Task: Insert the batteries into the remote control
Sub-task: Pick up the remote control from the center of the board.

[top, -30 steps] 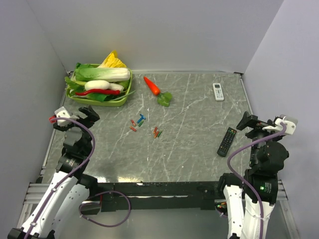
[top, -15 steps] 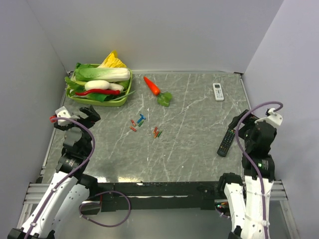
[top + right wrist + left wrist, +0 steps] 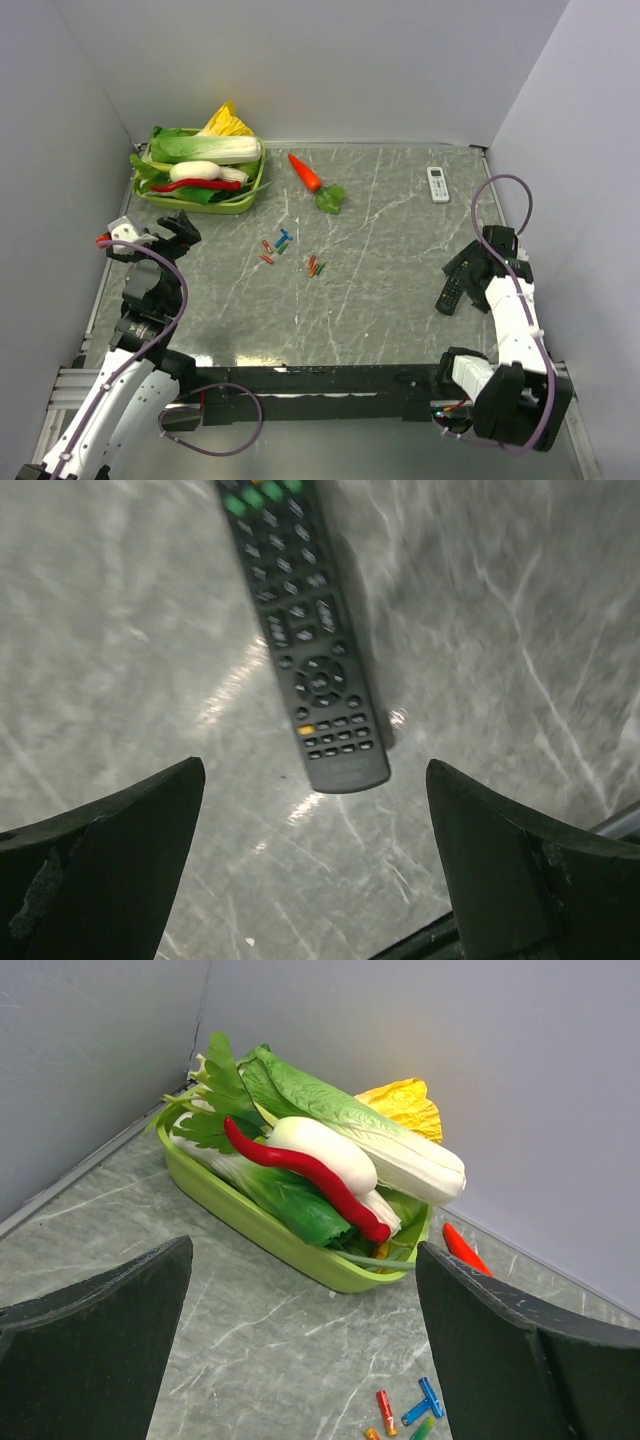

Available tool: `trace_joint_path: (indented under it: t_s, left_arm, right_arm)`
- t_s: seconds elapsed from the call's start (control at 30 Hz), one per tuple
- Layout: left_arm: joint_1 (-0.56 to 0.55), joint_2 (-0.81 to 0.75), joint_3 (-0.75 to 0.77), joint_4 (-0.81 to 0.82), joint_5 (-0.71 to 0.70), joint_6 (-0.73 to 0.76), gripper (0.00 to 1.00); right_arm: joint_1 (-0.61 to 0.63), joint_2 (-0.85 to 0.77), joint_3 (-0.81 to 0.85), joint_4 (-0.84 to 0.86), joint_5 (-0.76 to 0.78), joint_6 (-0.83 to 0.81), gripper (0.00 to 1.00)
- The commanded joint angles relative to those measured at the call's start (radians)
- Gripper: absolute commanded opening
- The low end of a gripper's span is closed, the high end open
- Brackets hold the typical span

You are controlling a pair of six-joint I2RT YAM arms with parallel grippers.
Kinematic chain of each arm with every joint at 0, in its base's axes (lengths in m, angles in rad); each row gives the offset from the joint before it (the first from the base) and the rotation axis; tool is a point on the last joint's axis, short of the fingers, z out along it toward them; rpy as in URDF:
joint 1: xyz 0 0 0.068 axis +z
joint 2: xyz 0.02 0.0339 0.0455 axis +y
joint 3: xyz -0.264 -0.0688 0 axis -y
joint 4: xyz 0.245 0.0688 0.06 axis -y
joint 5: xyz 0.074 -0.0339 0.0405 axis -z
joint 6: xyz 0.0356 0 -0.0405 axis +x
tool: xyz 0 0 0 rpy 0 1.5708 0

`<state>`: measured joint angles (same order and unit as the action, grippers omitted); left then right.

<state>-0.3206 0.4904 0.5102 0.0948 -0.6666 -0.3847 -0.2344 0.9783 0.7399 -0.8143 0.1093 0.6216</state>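
The black remote control (image 3: pixel 449 294) lies at the right of the table, buttons up (image 3: pixel 305 630). My right gripper (image 3: pixel 465 277) hangs open just above its near end; in the right wrist view the gripper (image 3: pixel 315 772) has a finger on either side of that end, and neither touches it. Several batteries (image 3: pixel 275 245) in red, orange, green and blue lie in two small clusters mid-table, the second (image 3: pixel 315 266) a little to the right. My left gripper (image 3: pixel 172 235) is open and empty at the left, short of the batteries (image 3: pixel 415 1412).
A green tray (image 3: pixel 240 206) of vegetables stands at the back left, its wall (image 3: pixel 250 1222) well ahead of and below the left gripper. A carrot (image 3: pixel 305 172) and a green leafy piece (image 3: pixel 331 198) lie behind the batteries. A white remote (image 3: pixel 438 184) sits at the back right.
My right arm has swung in from the right edge and tipped down over the black remote's near end. The left arm has hardly moved. Both grippers stayed open.
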Motion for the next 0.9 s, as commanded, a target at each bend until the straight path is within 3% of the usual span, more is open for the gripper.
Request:
trace_joint_path:
  t_s: [0.0,0.17,0.4,0.57,0.87]
  left_arm:
    - [-0.005,-0.007,0.001,0.043,0.018,0.015,0.97]
    - [-0.005,-0.021,-0.001,0.046,0.01,0.023,0.97]
    - [-0.005,-0.026,0.001,0.043,0.024,0.021,0.97]
    - [-0.005,-0.027,0.002,0.04,0.022,0.021,0.97]
    - [-0.005,0.005,0.016,0.036,0.192,0.024,0.97]
  right_arm:
    - [-0.023,0.095,-0.043,0.042,-0.091,0.035,1.0]
    - [-0.025,0.195,-0.053,0.13,-0.103,-0.014,0.96]
    - [-0.025,0.353,-0.027,0.188,-0.103,-0.062,0.8]
    - [-0.02,0.425,-0.027,0.211,-0.103,-0.083,0.75]
    - [0.058,0.467,-0.002,0.231,-0.118,-0.115,0.45]
